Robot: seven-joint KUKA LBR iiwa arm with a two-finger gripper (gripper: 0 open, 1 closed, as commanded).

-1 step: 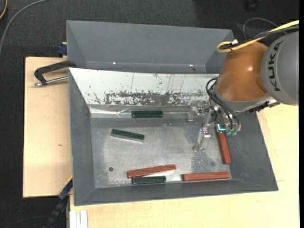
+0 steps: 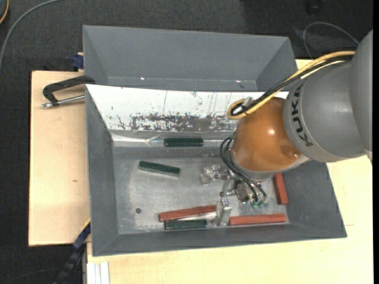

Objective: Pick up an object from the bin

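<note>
Grey bin point(image 2: 127, 188), green bars point(image 2: 159, 168), red bars point(image 2: 257, 220)

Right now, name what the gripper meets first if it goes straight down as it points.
Probably the right end of the red-brown bar lying at the front; the gripper sits over it. Depth is unclear, so it could meet the bin floor beside it.

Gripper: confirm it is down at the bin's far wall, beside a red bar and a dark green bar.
Not the far wall. The camera view shows the gripper down at the near wall of the bin, beside a red bar and a dark green bar.
</note>
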